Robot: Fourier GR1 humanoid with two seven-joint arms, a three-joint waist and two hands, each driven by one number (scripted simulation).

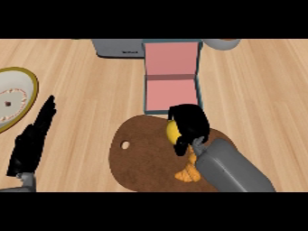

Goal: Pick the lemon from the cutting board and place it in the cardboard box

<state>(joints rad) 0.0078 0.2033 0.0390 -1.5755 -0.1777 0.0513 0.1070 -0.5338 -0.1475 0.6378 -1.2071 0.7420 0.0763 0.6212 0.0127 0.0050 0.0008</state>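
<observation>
Foreground, near right: the grey right forearm (pixel 233 169) comes in over the near end of the cutting board (pixel 143 162), a brown oval with a small hole toward its left side. An orange item (pixel 186 174), possibly a pastry, lies on the board against the forearm's left side; it is partly hidden and hard to name.

Near left: the left hand (pixel 31 144) rests over the counter (pixel 83 90), fingers straight, holding nothing and well apart from the board.

Middle: the right hand (pixel 191 121) sits at the board's far edge, its fingers clenched round the lemon (pixel 172 131). Yellow shows only on the hand's left side. Whether the lemon is lifted or resting on the board cannot be told from this steep angle.

Step judged: grasp made, carry not yet done. The next move calls for a lift clear of the box's near wall, a short travel farther away, then release over the pink floor.

Just beyond the hand: the cardboard box (pixel 171 92), open, pink inside with blue-grey walls, in two sections running near to far.

Far left: a gold-rimmed plate (pixel 3 85). Farthest: a grey appliance (pixel 119 47) at the counter's back.
</observation>
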